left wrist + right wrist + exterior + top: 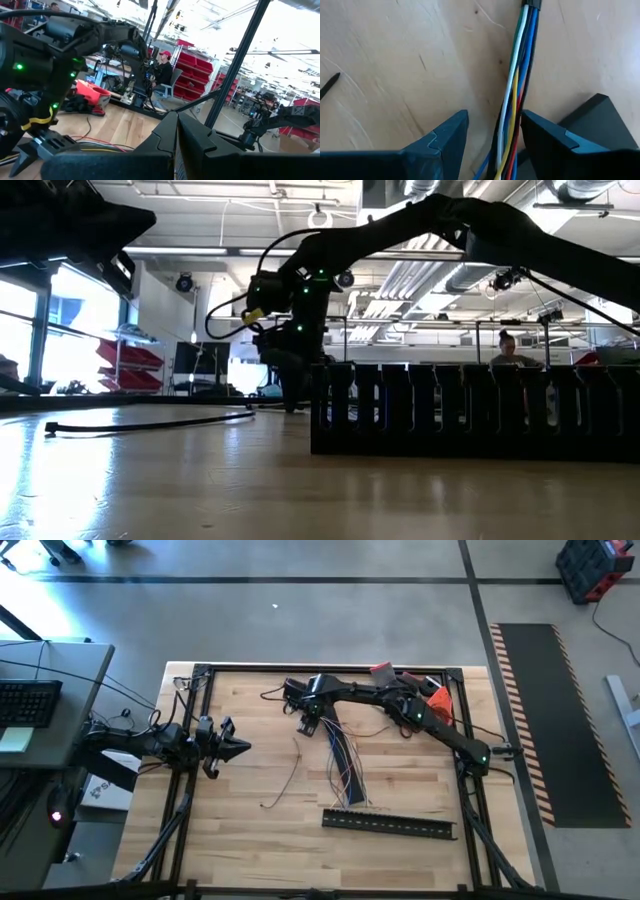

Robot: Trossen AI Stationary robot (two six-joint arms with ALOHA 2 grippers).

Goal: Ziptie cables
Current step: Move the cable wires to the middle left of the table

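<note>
The cables lie mid-table, running from the right gripper toward the rail, fanning out loosely: thin white, blue, yellow, red and dark strands. Right gripper is open around their bunched end; left gripper, at the table's left, is clenched.

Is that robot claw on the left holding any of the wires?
No. The left gripper hangs shut and empty at the table's left side, apart from the cables, which lie under the right gripper.
</note>
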